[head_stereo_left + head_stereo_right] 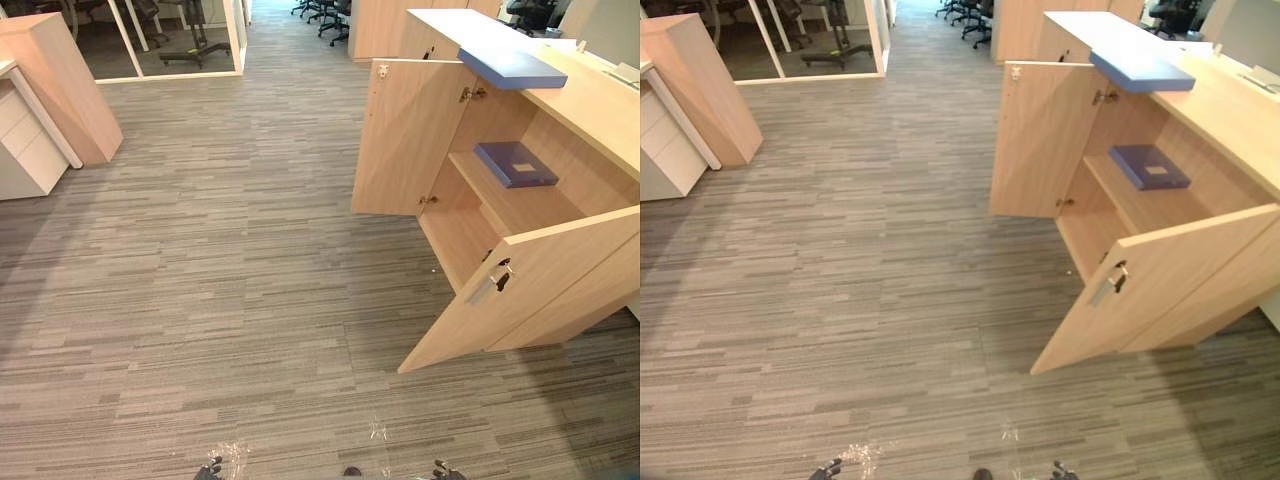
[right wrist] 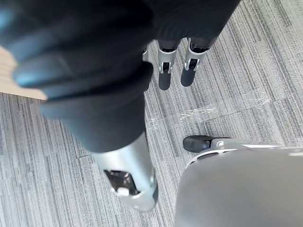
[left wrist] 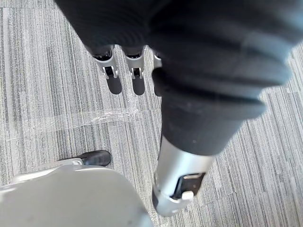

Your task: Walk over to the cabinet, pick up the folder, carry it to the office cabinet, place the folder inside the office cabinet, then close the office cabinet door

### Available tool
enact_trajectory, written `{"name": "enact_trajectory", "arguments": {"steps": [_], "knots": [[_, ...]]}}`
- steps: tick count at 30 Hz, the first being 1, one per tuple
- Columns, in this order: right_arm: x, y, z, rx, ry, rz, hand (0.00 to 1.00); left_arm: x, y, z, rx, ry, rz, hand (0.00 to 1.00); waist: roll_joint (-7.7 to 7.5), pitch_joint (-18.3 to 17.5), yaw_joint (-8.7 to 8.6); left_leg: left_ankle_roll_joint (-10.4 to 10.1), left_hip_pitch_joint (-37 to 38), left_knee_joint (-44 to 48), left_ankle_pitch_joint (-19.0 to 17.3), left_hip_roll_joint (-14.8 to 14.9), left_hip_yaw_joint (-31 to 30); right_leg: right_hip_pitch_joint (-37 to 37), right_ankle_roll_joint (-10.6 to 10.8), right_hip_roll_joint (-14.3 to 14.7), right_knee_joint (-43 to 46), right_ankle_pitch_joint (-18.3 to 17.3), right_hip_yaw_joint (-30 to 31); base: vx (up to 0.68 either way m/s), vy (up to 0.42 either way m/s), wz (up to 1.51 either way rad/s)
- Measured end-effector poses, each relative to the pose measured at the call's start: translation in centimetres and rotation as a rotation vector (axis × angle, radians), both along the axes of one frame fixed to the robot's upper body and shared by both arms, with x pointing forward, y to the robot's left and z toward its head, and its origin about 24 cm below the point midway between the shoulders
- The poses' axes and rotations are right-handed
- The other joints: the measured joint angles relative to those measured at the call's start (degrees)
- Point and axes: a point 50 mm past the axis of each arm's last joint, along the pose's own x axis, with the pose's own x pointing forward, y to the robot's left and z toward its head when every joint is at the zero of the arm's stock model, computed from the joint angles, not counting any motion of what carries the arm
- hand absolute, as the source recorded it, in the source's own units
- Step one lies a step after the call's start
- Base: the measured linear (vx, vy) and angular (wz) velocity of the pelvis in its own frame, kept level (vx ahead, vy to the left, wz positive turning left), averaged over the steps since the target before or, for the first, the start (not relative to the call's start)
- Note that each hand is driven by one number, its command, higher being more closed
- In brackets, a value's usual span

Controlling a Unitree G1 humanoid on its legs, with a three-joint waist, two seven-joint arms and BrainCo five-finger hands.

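While both doors of the office cabinet [image 1: 590,110] stand open at your right, you can see the purple folder [image 1: 515,163] lying flat on the shelf inside. Your left hand [image 3: 113,80] and right hand [image 2: 164,75] hang over the striped carpet [image 1: 220,260], each relaxed open and holding nothing. A flat blue item [image 1: 512,67] rests on the cabinet top

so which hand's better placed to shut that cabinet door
Right, likely: the near door of the office cabinet stands open on the robot's right, folder on its shelf. Both the right hand and left hand hang open, empty.
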Motion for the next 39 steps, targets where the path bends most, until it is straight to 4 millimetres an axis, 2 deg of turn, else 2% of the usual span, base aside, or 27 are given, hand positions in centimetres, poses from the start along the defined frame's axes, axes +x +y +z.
{"name": "enact_trajectory", "arguments": {"steps": [2, 11, 14, 39], "knots": [[0.5, 0.1, 0.1, 0.007, -0.016, -0.023, 0.0, 0.2, 0.0, 0.0, -0.001, -0.008, -0.003, 0.0, 0.03, 0.76, 0.01, -0.11, 0.86, -0.14, -0.08, -0.11, -0.07, 0.9, 0.76, -0.16, -0.28, -0.15, -0.2, -0.01, 0.023, 0.01], [2.0, 1.4, 0.2, 0.053, -0.055, -0.015, 0.0, 0.5, -0.1, 0.1, -0.009, -0.017, -0.033, 0.0, -0.34, 1.33, 0.05, 0.19, 1.05, -0.92, 0.53, -0.6, 0.02, 0.79, 0.85, -0.65, -0.32, -0.19, -0.39, -0.04, 0.015, 0.0], [2.2, 2.1, 0.1, 0.072, -0.06, -0.016, 0.0, 0.6, -0.1, 0.1, -0.008, -0.021, -0.038, 0.0, -0.5, 1.44, 0.11, 0.19, 1.07, -0.97, 0.53, -0.59, 0.01, 0.79, 0.84, -0.64, -0.33, -0.18, -0.52, 0.0, 0.0, 0.0], [2.6, 2.7, 0.1, 0.071, -0.065, -0.058, 0.0, 1.0, 0.2, 0.3, 0.046, -0.036, -0.094, 0.0, -1.91, 2.48, 0.05, 0.47, 1.67, -1.97, 0.75, -0.97, -0.78, 1.06, 1.16, -1.06, -0.33, -0.4, -1.77, 0.0, -0.001, 0.01]]}}
